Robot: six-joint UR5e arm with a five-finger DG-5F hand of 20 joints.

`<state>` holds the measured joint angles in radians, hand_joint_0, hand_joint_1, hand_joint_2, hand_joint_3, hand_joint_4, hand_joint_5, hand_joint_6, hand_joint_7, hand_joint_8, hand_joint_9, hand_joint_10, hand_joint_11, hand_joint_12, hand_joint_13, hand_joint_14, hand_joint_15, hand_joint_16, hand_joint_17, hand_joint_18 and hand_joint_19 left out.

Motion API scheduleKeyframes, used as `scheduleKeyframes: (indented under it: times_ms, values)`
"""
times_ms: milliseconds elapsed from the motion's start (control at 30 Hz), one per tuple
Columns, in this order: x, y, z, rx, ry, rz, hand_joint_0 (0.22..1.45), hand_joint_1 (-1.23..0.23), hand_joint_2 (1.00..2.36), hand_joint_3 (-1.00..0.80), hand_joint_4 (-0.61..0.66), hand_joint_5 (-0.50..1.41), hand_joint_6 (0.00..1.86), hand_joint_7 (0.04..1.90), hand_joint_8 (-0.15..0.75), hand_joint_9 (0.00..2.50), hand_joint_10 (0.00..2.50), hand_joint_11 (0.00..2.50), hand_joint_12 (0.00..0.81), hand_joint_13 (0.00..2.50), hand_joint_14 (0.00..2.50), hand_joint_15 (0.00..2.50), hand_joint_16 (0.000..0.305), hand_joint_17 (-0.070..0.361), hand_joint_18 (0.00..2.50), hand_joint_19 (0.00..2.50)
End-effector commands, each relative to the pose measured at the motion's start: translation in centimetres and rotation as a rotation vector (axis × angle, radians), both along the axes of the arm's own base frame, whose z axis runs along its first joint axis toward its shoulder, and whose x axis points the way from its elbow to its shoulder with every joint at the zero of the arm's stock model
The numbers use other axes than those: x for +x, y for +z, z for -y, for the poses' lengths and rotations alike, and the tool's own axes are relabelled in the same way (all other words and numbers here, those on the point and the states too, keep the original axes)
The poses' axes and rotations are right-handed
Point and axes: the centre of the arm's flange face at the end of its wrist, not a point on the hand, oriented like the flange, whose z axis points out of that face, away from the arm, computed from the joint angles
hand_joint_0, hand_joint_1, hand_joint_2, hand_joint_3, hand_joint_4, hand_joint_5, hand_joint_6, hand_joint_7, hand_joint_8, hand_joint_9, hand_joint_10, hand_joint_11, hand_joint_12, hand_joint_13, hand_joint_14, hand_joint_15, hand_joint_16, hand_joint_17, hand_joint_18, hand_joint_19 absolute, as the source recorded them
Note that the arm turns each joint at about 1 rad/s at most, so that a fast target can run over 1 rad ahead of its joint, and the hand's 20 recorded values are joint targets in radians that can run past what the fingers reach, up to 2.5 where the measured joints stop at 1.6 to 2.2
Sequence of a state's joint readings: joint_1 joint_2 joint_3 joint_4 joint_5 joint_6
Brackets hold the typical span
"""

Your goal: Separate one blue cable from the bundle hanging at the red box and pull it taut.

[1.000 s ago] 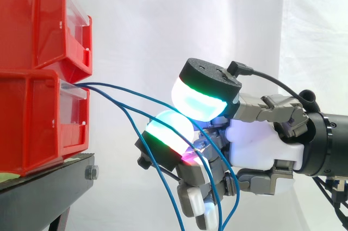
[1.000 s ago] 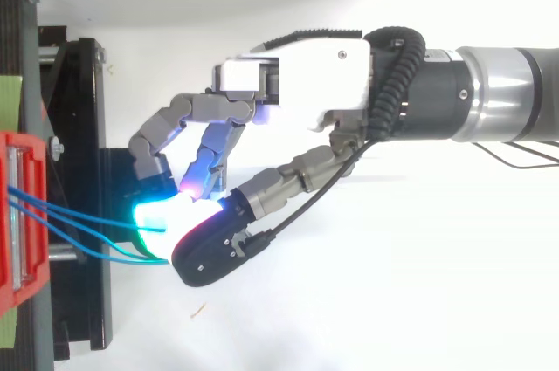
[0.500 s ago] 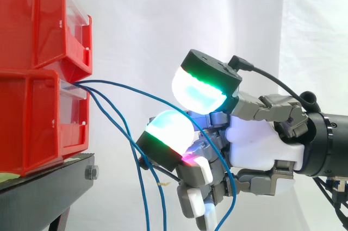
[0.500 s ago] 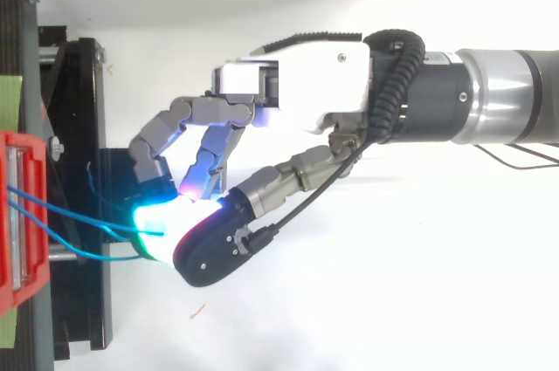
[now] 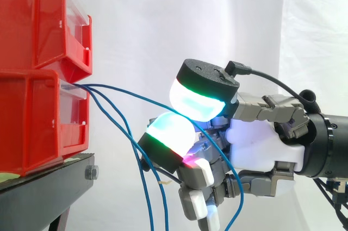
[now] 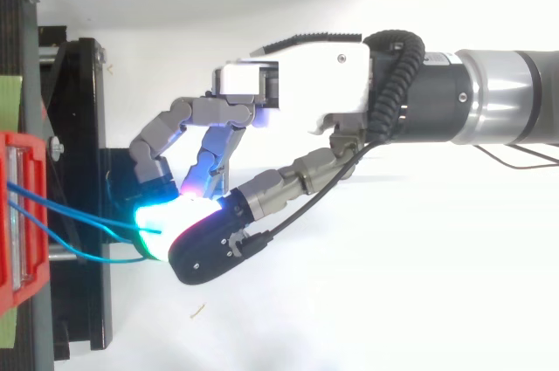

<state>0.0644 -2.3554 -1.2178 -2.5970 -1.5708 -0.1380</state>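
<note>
Robotics lab setup, white curtain [image 5: 217, 13] backdrop, stacked red bins [image 5: 32, 106] on black stand [image 5: 38, 187], mounted robot arm [image 6: 498, 96]

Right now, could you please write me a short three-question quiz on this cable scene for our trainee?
1. True or false: the blue cables come out of the upper red bin.
2. The glowing pads of the hand pinch: A) one blue cable, B) the bin's rim, C) nothing.
3. In the side view, how many blue cables leave the bin?
Key: 1 false, they leave the lower red bin. 2 A, the pinched blue cable. 3 three.
</note>
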Motion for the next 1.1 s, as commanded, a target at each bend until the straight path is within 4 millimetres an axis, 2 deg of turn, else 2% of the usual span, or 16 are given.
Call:
scheduleKeyframes:
  times_ms: [0,233,300,400,1067]
  values:
    - [-0.01,0.04,0.00,0.000,0.000,0.001,0.62,-0.75,1.01,-0.09,0.06,-0.15,0.90,1.15,0.412,1.07,0.01,0.86,0.440,1.04,0.02,0.54,0.056,0.127,1.10,0.52]
    - [-0.01,0.04,0.00,0.005,0.001,0.000,0.62,-0.75,1.02,-0.10,0.01,-0.16,0.90,1.12,0.394,1.10,0.02,0.97,0.426,1.04,0.02,0.56,0.053,0.120,1.06,0.53]
    - [-0.01,0.04,0.00,0.005,0.001,0.000,0.63,-0.75,1.02,-0.12,0.02,-0.16,0.89,1.12,0.395,1.16,0.01,1.14,0.422,1.08,0.02,0.66,0.052,0.118,1.05,0.54]
    - [-0.02,0.04,0.12,0.005,-0.001,0.000,0.63,-0.75,1.02,-0.13,0.02,-0.17,0.89,1.12,0.384,1.19,0.01,1.23,0.424,1.09,0.02,0.76,0.052,0.117,1.04,0.54]
    - [-0.12,-0.03,0.82,0.199,0.003,-0.012,0.63,-0.75,1.02,-0.13,0.03,-0.17,0.89,1.10,0.391,1.16,0.04,1.52,0.443,1.24,0.01,1.34,0.055,0.124,1.09,0.67]
